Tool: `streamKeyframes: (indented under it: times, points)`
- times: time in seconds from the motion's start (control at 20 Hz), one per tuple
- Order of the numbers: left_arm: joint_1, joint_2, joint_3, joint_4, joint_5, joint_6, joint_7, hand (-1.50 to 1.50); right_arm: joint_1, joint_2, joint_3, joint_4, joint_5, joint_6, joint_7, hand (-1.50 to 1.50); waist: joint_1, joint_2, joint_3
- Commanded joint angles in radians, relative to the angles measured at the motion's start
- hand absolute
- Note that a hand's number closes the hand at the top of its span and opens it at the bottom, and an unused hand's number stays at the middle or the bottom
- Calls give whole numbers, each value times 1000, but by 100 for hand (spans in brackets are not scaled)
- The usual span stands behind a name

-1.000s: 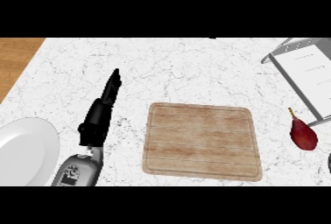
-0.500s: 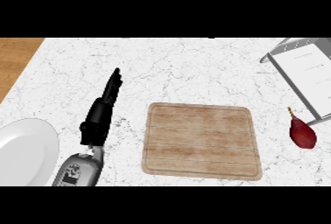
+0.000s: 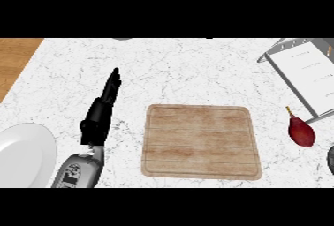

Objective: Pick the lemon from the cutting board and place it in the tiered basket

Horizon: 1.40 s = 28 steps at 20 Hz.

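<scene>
Back at the right edge, low down, after dropping out half a second ago: a dark sliver of the right hand (image 3: 331,158), cut off by the frame; open or closed, cannot tell. Otherwise hardly any change: left hand (image 3: 104,106) in the same place and pose, cutting board (image 3: 201,141) and tiered basket (image 3: 306,79) a hair further left in view.

Left hand: stretches up and away from the grey forearm (image 3: 79,171), left of the cutting board and apart from its edge. Fingers (image 3: 113,81) straight and pressed together, pointing toward the far side of the counter (image 3: 183,66), clamped on nothing. Touching the white marble or held above it: cannot tell. Forearm entering at the lower edge, just beside the white plate (image 3: 23,154) at lower left.

Cutting board: light wood, roughly square, rounded corners, flat on the counter at mid-view. Lemon: not to be seen in this view, so place cannot be told. Right of the board and apart from it, lying on the counter: a dark red, tapered thing (image 3: 301,131), thin stem end pointing away, just beside the lower edge of the tiered basket. Basket: grey frame round a pale panel, tilted in view, at the upper right, cut off by the edge. Beyond the counter's left edge, upper left: a strip of brown wood (image 3: 16,57).
</scene>
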Motion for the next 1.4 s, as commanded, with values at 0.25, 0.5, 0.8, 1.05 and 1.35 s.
streamKeyframes:
  times: [0.25,0.5,0.8,1.05,1.35]
  points:
    - [1,15,13,-2,8,-13,9,0,-13,111,-91,-118,25,-282,236,-150,-7,-7,1]
    - [-8,10,30,6,4,9,18,0,-4,129,-34,-254,115,-393,235,-150,-18,-9,-2]
    - [32,16,20,-11,5,-2,1,0,3,233,-72,-518,247,-395,235,-150,-32,-29,-3]
    - [19,12,17,5,9,-9,24,0,-4,333,-10,-712,319,-445,235,-150,-7,-30,-5]
    - [-1,-14,-15,20,-2,-11,20,0,29,336,94,-857,360,-360,222,-150,33,-32,-7]
